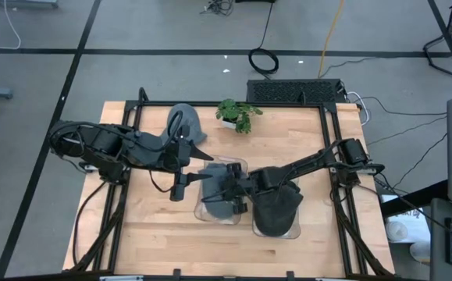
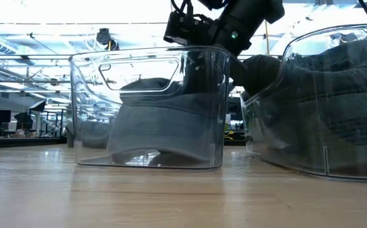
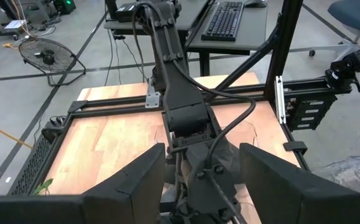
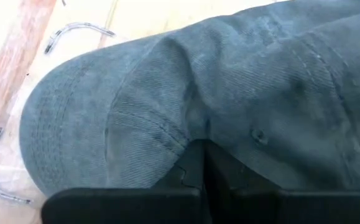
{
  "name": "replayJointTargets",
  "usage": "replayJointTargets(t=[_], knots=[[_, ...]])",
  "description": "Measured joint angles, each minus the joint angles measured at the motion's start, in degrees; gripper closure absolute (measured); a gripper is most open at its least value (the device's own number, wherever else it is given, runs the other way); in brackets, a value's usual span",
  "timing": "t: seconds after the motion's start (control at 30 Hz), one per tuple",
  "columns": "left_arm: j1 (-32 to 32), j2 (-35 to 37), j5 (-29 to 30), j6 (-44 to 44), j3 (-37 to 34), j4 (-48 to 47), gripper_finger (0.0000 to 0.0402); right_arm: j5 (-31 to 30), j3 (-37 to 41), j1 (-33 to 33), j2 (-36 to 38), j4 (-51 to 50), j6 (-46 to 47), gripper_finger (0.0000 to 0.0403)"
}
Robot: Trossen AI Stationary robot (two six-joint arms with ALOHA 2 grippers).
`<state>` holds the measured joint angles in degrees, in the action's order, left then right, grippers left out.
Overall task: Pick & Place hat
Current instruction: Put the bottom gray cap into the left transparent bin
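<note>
Here, a soft grey denim cap (image 4: 217,93) slumps in a clear plastic bin (image 2: 148,107), the right tool (image 4: 198,163) pinched on a fold of its light, floppy crown; beside the bin, the left tool (image 3: 201,180) hangs spread, empty.

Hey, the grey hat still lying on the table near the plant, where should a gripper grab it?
Probably the domed crown of the loose hat, from straight above: it sits in the open, crown up, beside the plant, and the soft fabric should bunch between the fingers.
</note>
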<state>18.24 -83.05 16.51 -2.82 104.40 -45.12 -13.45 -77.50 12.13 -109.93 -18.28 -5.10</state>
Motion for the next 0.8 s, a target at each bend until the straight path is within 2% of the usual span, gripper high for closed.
replayJointTargets(t=[0.13, 0.33, 0.47, 0.8], knots=[[0.0, 0.0, 0.0, 0.0, 0.0, 0.0, 0.0188, 0.52, 1.04, -0.94, 0.0, 0.0, 0.0, 0.0403], [0.0, 0.0, 0.0, 0.0, 0.0, 0.0, 0.0188, 7.33, 1.82, -2.87, 0.04, -0.05, 1.39, 0.0403], [0.0, 0.0, 0.0, 0.0, 0.0, -0.02, 0.0188, 7.6, 1.89, -3.02, 0.09, 0.46, 1.39, 0.0403], [0.0, 0.0, 0.0, -0.01, 0.0, -0.01, 0.0188, 7.69, 2.13, -0.6, 6.31, 0.57, 0.86, 0.0403]])
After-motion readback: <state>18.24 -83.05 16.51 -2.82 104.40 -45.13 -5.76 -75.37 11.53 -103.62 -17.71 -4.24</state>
